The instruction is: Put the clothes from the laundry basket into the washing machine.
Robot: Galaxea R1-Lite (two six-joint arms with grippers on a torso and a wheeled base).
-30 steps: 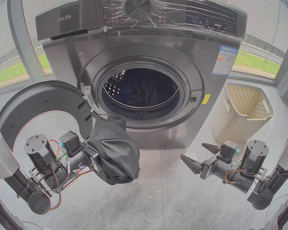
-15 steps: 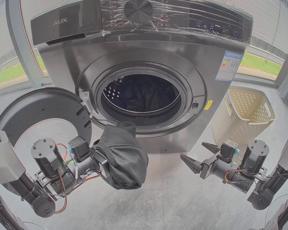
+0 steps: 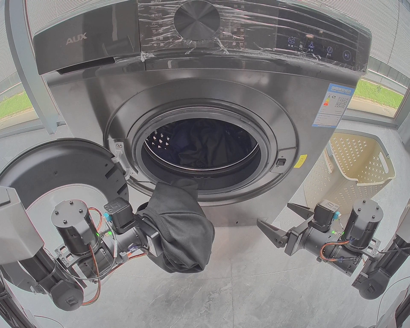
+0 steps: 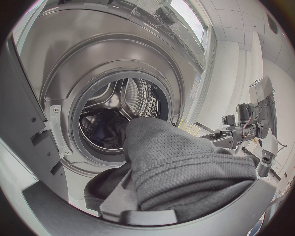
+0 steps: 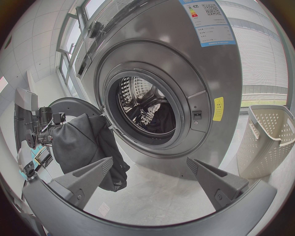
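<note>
Currently, my left gripper is clamped on a dark grey garment, a coarse mesh knit with a ribbed seam. It bunches over the fingers and hangs above the floor, its top fold at the lower rim of the porthole.

My right gripper is held wide, its two wedge-shaped black fingers with nothing between them, low before the machine's right corner.

The washing machine is brushed grey metal, and its round door is swung fully open to the left. Inside the dimpled steel drum lie dark clothes. Crinkled plastic film wraps the control panel around a round dial.

A blue-and-white label with a square code sits at the front's upper right. A small yellow sticker is just beside the door latch.

The laundry basket, cream perforated plastic with a slot handle, stands just beside the machine on grey marbled tile.
</note>
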